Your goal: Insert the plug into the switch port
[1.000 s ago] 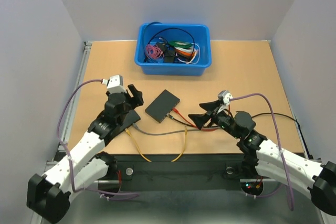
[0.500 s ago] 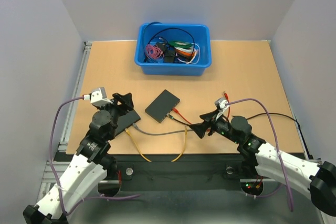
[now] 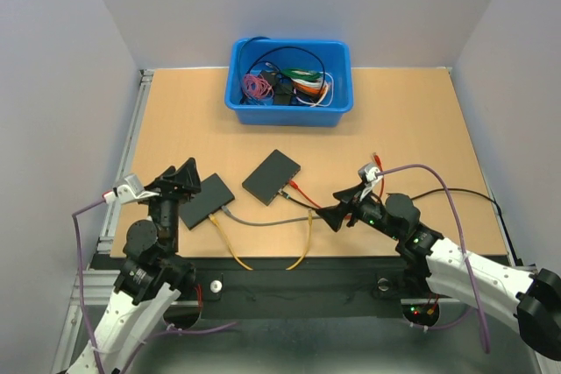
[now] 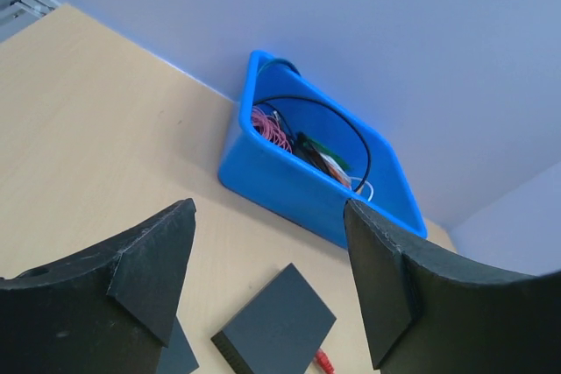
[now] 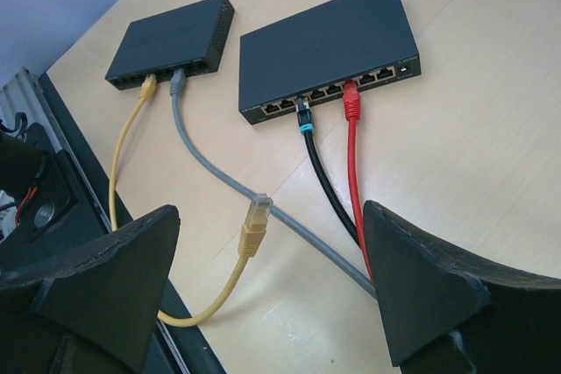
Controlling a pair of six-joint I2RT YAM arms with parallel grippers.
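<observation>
We note that the left gripper point(image 3: 178, 183) has drawn back toward the near-left table point(image 3: 421, 129) edge, jaws wide and empty, uncovering the flat matte-black left switch point(image 3: 203, 199). The loose yellow plug point(image 5: 255, 221), on its glossy round cable, lies on smooth wood laminate before the right switch point(image 5: 329, 45). The right gripper point(image 5: 270, 212) hovers over it, spread wide and empty, so we judge insertion has not begun.
</observation>
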